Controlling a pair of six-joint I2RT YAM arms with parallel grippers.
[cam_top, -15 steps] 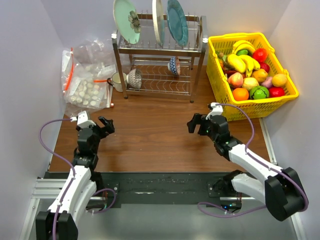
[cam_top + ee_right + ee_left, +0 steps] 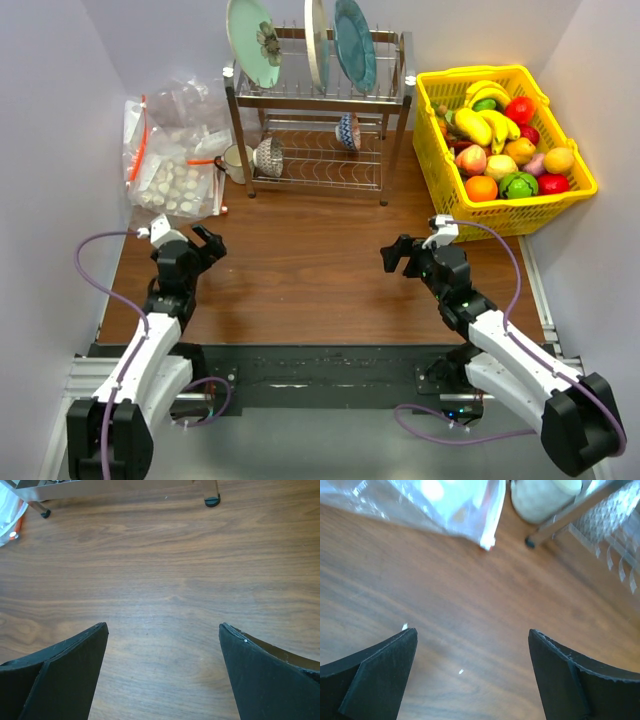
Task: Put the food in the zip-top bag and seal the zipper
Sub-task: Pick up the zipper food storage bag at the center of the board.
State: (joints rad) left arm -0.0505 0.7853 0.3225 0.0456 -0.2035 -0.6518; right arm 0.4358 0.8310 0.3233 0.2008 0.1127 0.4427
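The food lies in a yellow basket (image 2: 440, 150) at the back right: an orange (image 2: 481, 187), a yellowish peach-like fruit (image 2: 500, 165) and a green round one (image 2: 518, 185) among other toy fruits. A clear crinkly zip-top bag (image 2: 188, 105) tops a pile of bags at the back left. An orange-red strip (image 2: 142, 140) runs down that pile; whose zipper it is I cannot tell. My left gripper (image 2: 210, 242) (image 2: 472, 632) is open over bare wood, short of the pile. My right gripper (image 2: 390, 253) (image 2: 163, 625) is open and empty above mid-table.
Bags of small white lumps (image 2: 172, 183) lie under the clear bag, one corner showing in the left wrist view (image 2: 470, 515). A steel dish rack (image 2: 315, 150) with plates and bowls stands at the back centre, a white mug (image 2: 232, 160) beside it. White walls close in both sides.
The left gripper has shifted slightly back and to the left. The right gripper has drawn a little nearer and to the right. Both jaws stay open.
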